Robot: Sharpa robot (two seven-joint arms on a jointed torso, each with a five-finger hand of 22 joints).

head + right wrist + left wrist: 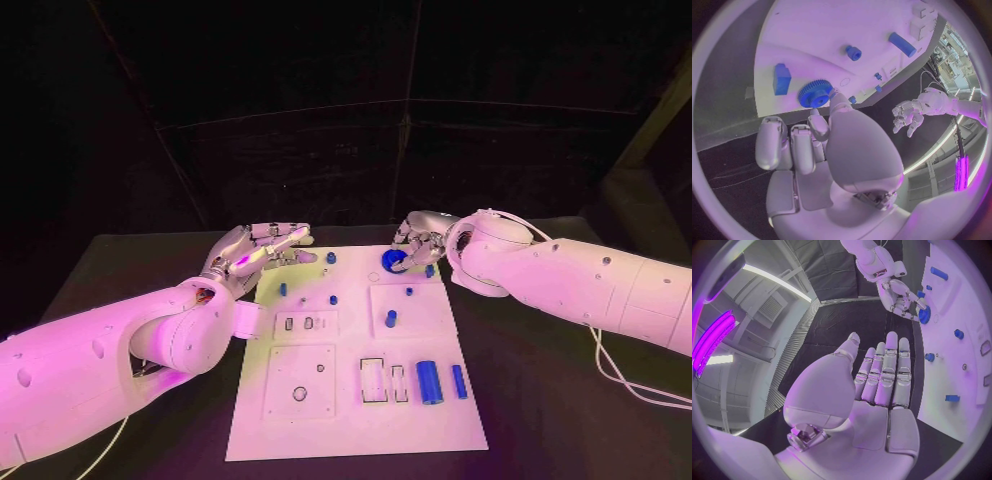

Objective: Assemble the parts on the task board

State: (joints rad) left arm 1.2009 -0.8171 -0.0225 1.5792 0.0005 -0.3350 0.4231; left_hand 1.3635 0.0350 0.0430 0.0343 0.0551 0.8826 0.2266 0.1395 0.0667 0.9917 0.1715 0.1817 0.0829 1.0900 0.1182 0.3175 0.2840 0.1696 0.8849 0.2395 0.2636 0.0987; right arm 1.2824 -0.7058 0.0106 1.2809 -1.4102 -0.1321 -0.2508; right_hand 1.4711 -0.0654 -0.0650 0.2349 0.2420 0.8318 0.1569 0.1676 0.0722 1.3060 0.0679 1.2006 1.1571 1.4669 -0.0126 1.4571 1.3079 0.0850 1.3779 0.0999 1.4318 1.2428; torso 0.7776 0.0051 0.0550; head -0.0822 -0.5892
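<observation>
Two hands hover at the far end of the task board [353, 420]. Left of the board's far corner, the left hand [257, 256] is held flat, fingers straight and side by side, holding nothing. Small blue parts dot the board's far half, and a blue cylinder [428, 381] lies nearer. At the board's far right, the right hand [420, 240] pinches a blue gear [394, 260] resting on the board.

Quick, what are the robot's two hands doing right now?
Left hand: open, fingers straight, holding nothing.
Right hand: at the blue gear, fingertips touching it; whether it grips it cannot be told.
</observation>
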